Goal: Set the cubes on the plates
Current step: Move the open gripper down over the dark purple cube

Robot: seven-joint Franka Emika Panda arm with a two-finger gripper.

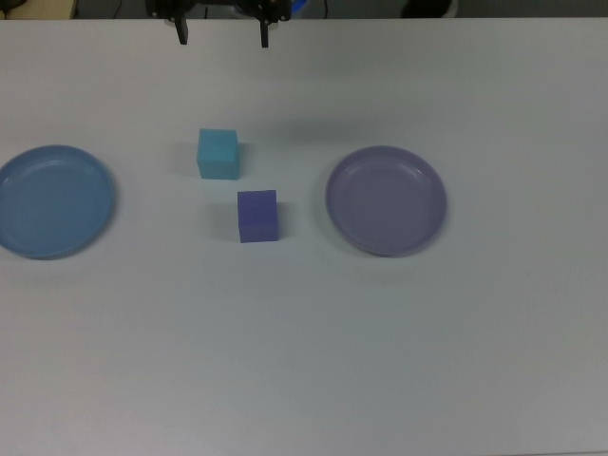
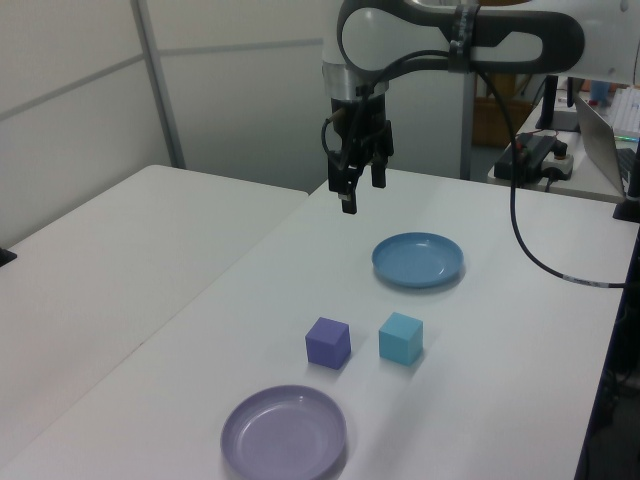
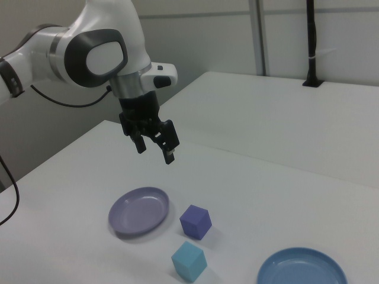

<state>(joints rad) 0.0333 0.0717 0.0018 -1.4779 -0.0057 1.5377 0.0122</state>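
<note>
Cubes still on tabletop, plates bare, no grasp made.
Top view, near to far: purple cube (image 1: 257, 216) sat nearest, just off the lavender plate (image 1: 387, 200) on the top view's right; cyan cube (image 1: 218, 154) just behind it, blue plate (image 1: 53, 200) well apart at the top view's left. End effector (image 1: 220, 33) hung high over the far edge of the tabletop (image 1: 304, 361), fingers spread, holding nothing. Best approach, imo: drop straight down over one cube w/ fingers square to two opposite faces, centred, and keep clear of the neighbour cube, since the two sat close at the corners; purple to lavender looked the shortest carry.
</note>
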